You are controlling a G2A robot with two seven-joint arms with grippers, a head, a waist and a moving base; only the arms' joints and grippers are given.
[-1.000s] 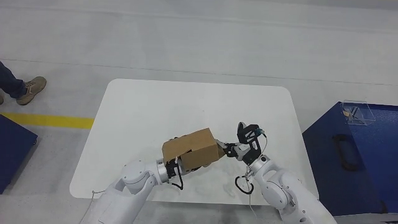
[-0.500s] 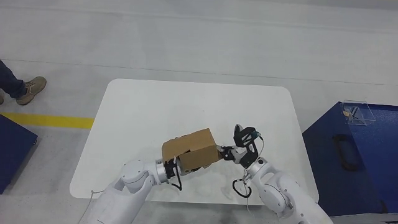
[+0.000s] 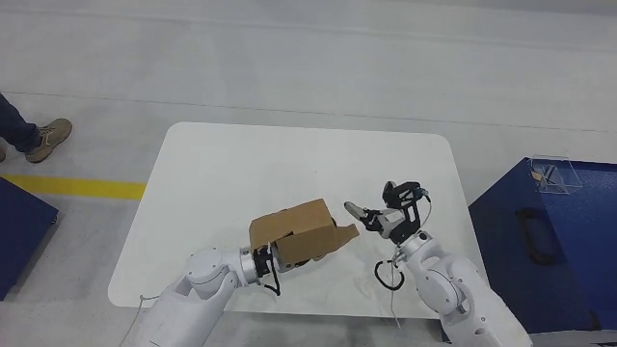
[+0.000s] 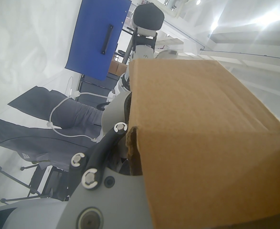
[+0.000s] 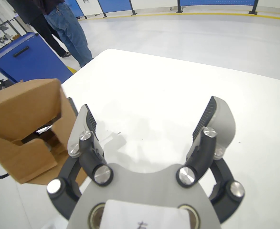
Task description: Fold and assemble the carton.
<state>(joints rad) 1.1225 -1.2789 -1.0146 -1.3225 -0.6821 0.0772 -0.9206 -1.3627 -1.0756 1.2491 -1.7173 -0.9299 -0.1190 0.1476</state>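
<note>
1. Two arms meet over the near part of the surface [image 3: 289,154], around its 6 o'clock. Nearest the robot, the left pincer [image 3: 278,256] sits tucked beneath the carton [image 3: 294,226] and carries it clear of the surface. Its pads are hidden by cardboard, yet nothing else supports the box, so I judge it clamped on the carton.
2. Seen from above, the carton's long axis runs roughly along the 9-to-3 line. Its unclosed end faces 3 o'clock, and a loose flap [image 3: 339,235] juts out there.
3. Just past that end hangs the right pincer [image 3: 371,216], fingers spread wide, holding nothing and touching nothing.
4. The coming move turns on one relation: the carton lies at about 9 o'clock from the right pincer, open end toward it. The right arm is the free one and the nearer to the flap. By my reading, it would have to come back in along the long axis to press that flap home.
5. A second ago the right pincer was up against the carton's 3 o'clock end. It has since backed off toward 3 o'clock and opened — the flap now sticks out farther. The left arm has barely shifted.
6. Farther out at 3 o'clock, a blue cabinet [image 3: 540,241] stands beside the surface.
</note>
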